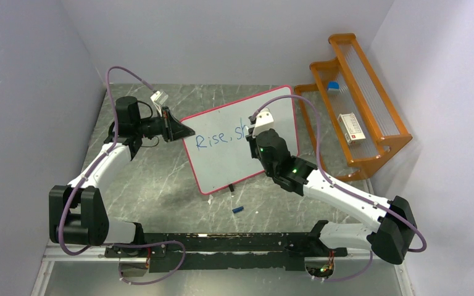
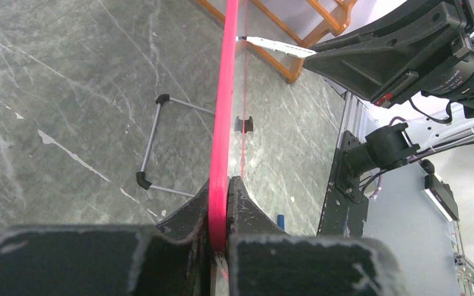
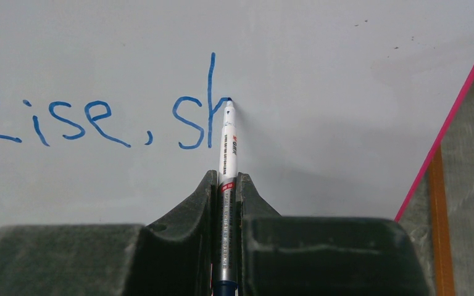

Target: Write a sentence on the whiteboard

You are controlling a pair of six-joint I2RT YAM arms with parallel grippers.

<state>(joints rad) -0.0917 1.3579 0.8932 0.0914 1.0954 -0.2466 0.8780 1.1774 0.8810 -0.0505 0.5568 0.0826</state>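
The whiteboard point(image 1: 222, 157), white with a thin pink-red frame, stands tilted at the table's middle. My left gripper point(image 1: 186, 131) is shut on its left frame edge point(image 2: 221, 154). The sentence point(image 1: 219, 138) in blue marker reads "Rise, sh" on one line; it also shows in the right wrist view point(image 3: 92, 120). My right gripper point(image 3: 227, 179) is shut on a white and silver marker point(image 3: 227, 148). The marker's blue tip touches the board at the top of the "h" arch. In the top view the right gripper point(image 1: 260, 132) covers the end of the writing.
An orange wooden rack point(image 1: 352, 98) with a white box point(image 1: 350, 127) and a blue item stands at the back right. A blue marker cap point(image 1: 238, 209) lies on the table in front of the board. One black board foot point(image 1: 231, 187) shows at the lower edge.
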